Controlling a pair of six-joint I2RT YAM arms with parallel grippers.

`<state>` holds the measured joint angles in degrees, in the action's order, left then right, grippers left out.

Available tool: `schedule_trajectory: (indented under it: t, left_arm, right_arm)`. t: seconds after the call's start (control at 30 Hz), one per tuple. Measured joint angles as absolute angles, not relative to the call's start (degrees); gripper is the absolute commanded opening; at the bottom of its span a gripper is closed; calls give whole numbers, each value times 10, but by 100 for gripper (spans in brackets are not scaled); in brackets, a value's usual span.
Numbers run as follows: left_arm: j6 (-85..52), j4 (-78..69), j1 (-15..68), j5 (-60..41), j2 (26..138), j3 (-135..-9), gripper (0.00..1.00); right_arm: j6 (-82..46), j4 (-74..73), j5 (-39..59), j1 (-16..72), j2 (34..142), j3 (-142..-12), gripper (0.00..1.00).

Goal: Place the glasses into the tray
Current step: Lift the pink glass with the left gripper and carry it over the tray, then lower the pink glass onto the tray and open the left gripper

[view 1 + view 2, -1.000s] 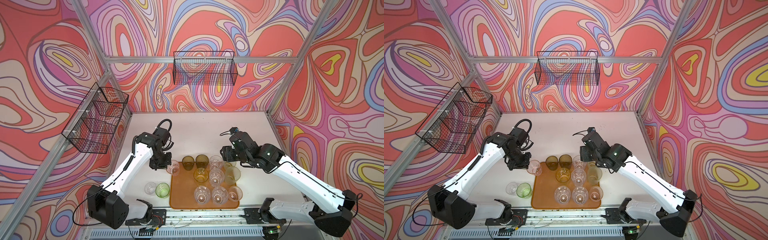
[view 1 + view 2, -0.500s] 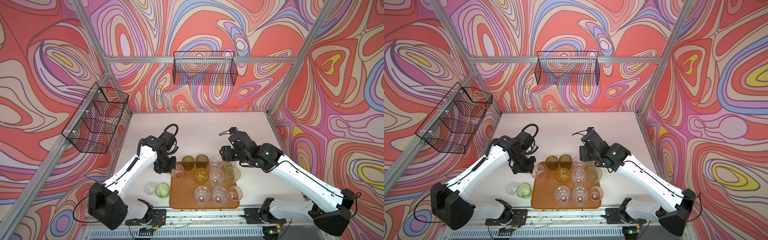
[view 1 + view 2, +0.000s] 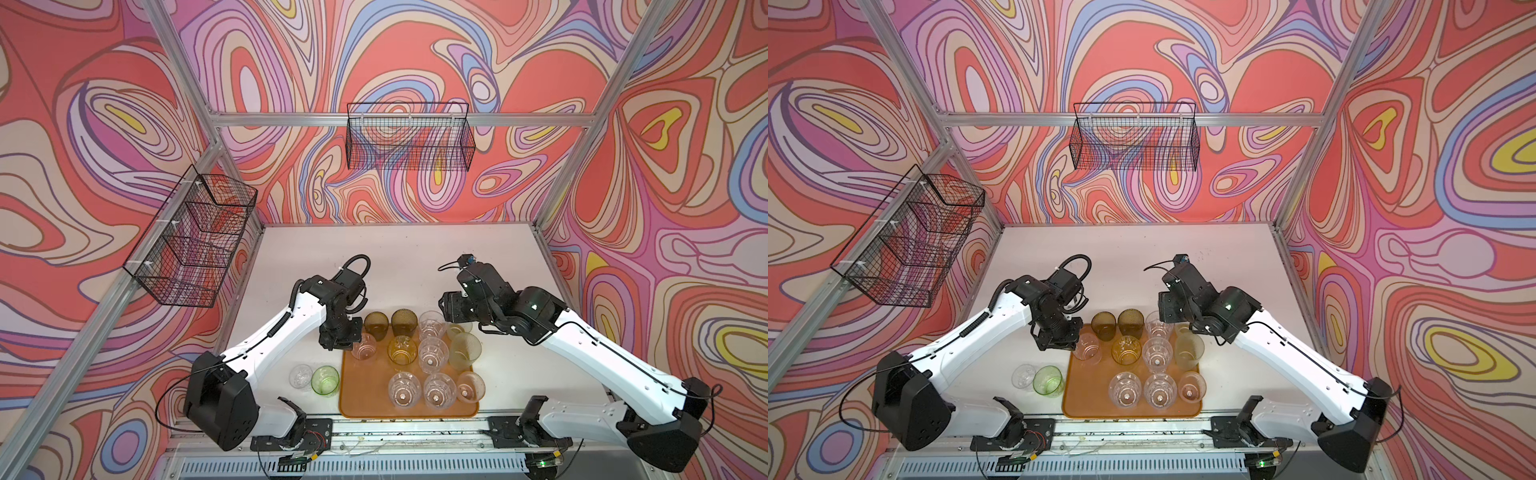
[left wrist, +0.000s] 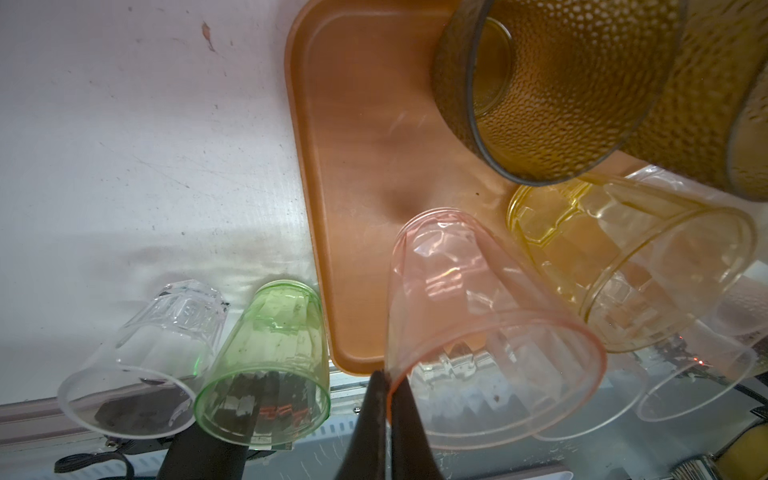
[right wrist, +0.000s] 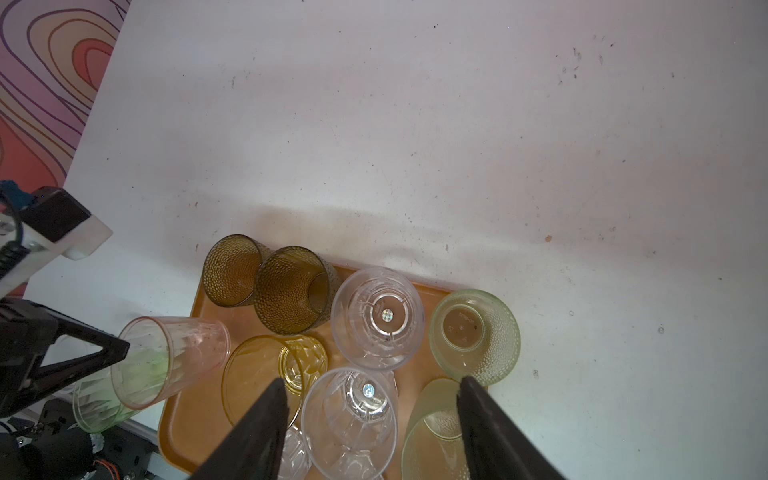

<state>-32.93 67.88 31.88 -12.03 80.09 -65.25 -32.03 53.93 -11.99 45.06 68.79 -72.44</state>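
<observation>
Left gripper (image 4: 388,376) pinches the pink tumbler (image 4: 478,324) by its rim at the orange tray (image 4: 332,166); right gripper (image 5: 370,386) stands wide, holding nothing.

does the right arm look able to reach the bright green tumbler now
Probably not easily: the bright green see-through tumbler stands left of the orange-brown plastic tray, and the crowded tray and the left arm, holding a pink tumbler, lie between.
</observation>
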Motion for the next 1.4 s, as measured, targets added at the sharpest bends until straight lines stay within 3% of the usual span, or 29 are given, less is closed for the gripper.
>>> schedule_trajectory:
  t: [1.4]
  left_arm:
    - [-363, 618, 361, -128, 866, -628, 1]
  right_arm:
    - [-320, 535, -120, 451, 687, -724, 67]
